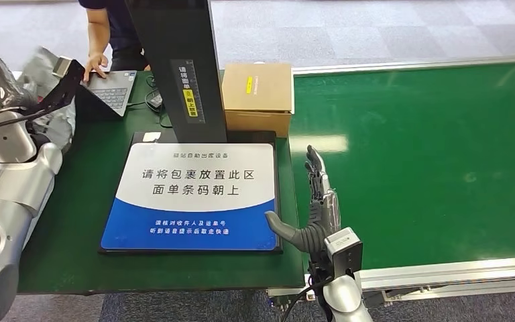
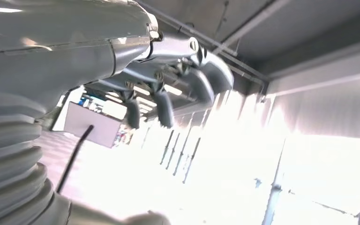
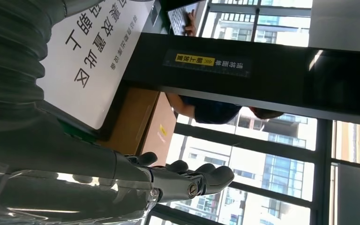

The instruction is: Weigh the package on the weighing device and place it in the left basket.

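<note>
Right hand [image 1: 318, 201] open, left hand [image 2: 168, 89] empty, package [image 1: 47, 100] half hidden

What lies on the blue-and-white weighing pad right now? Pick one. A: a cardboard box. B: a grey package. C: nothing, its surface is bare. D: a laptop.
C: the weighing pad shows its full printed face, and the cardboard box sits behind it on the table.

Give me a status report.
Left hand raised, open. Right hand open beside blue-and-white weighing pad. Grey plastic package far left, off pad. Brown cardboard box behind pad.
</note>
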Robot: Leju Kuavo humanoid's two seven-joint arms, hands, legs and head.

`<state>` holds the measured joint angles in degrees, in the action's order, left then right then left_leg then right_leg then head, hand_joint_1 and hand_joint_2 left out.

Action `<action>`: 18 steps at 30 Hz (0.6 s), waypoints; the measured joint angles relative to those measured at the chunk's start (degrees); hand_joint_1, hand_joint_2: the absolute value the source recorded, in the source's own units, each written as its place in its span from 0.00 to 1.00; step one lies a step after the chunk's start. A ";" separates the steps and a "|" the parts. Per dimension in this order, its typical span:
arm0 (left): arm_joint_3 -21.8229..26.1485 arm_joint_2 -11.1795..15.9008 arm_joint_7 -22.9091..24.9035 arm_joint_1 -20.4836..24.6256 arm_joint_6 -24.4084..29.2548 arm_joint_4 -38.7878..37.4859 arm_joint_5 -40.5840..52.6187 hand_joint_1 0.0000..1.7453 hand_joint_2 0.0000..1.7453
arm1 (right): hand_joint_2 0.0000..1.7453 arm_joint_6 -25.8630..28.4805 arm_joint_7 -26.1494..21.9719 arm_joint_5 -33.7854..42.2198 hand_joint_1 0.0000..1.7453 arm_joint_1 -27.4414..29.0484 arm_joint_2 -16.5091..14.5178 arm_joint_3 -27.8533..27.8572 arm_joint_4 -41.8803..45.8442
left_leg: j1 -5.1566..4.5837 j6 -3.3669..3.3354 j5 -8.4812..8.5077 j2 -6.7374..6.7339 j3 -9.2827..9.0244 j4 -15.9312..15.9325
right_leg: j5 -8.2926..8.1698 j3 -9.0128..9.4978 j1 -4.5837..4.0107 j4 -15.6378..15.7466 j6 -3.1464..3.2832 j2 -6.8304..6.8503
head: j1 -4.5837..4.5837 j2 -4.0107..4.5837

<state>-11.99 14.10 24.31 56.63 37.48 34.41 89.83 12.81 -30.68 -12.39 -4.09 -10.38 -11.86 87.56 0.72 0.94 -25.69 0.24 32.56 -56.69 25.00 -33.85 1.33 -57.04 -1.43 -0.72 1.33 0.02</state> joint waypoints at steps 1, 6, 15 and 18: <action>-0.03 0.00 0.20 0.51 -0.29 -1.49 0.00 0.00 1.00 | 1.00 0.03 0.01 0.00 0.00 0.01 0.00 -0.01 0.00 | 0.00 0.00 0.00 0.00 0.01 0.00 | 0.00 0.00 0.00 0.00 0.00 0.00 | 0.00 0.00; -0.04 0.05 -0.13 2.03 -1.34 -6.27 0.00 0.00 1.00 | 1.00 0.21 0.08 0.01 0.00 0.06 0.00 -0.01 0.00 | 0.00 0.00 0.00 0.01 0.03 0.00 | 0.00 0.00 0.01 0.00 0.00 0.01 | 0.01 0.00; 0.52 -0.53 -4.57 3.01 0.75 -8.52 -0.22 0.00 1.00 | 1.00 1.02 0.14 0.04 0.00 0.37 0.00 -0.01 0.00 | -0.01 0.00 0.00 0.01 0.00 -0.01 | 0.00 -0.01 0.01 0.00 0.00 0.01 | 0.00 0.00; 1.88 -1.76 -9.27 1.95 1.40 -6.47 -1.66 0.00 1.00 | 1.00 1.07 0.21 0.02 0.00 0.57 0.00 -0.01 0.01 | -0.01 0.00 0.00 0.01 0.00 -0.01 | 0.00 0.00 0.01 0.01 0.00 0.01 | -0.01 0.00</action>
<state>-10.11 12.34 15.04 58.58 38.89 27.95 88.17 13.88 -30.46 -12.37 -3.52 -10.38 -11.87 87.56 0.71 0.94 -25.69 0.26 32.57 -56.70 25.00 -33.85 1.34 -57.03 -1.44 -0.71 1.33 0.02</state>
